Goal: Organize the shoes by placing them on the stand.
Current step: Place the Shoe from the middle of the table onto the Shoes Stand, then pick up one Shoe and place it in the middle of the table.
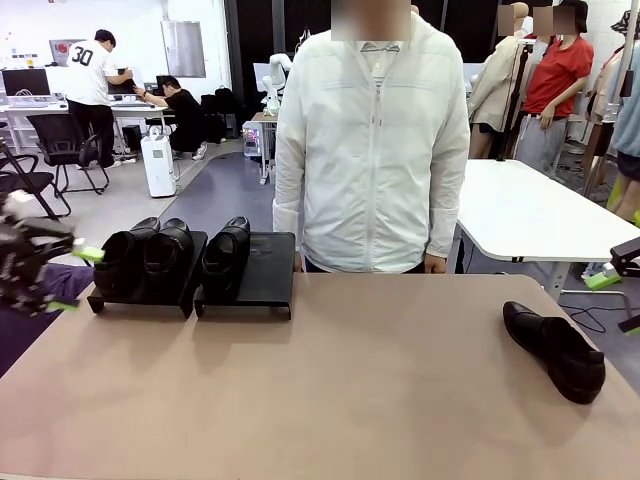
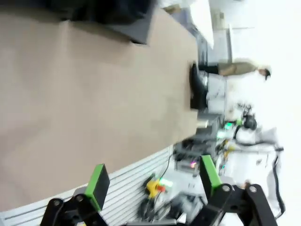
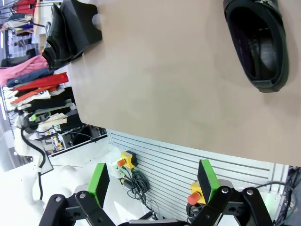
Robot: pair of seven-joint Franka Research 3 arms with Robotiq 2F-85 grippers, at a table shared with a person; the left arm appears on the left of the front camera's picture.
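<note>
With both the left gripper (image 2: pixel 153 181) and right gripper (image 3: pixel 153 181) spread open and empty, the last shoe (image 3: pixel 257 44) (lying ahead of the right fingers) could slip from a shallow pinch on its glossy leather before reaching the stand (image 1: pixel 262 270).

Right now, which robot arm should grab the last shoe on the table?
Probably the right. The loose shoe lies on the table's right side, near the open right gripper. The open left gripper sits far left by the stand, which has one free spot.

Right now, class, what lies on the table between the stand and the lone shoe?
Nothing: in the front view, only bare table stretches between the stand and the lone shoe at the right.
</note>
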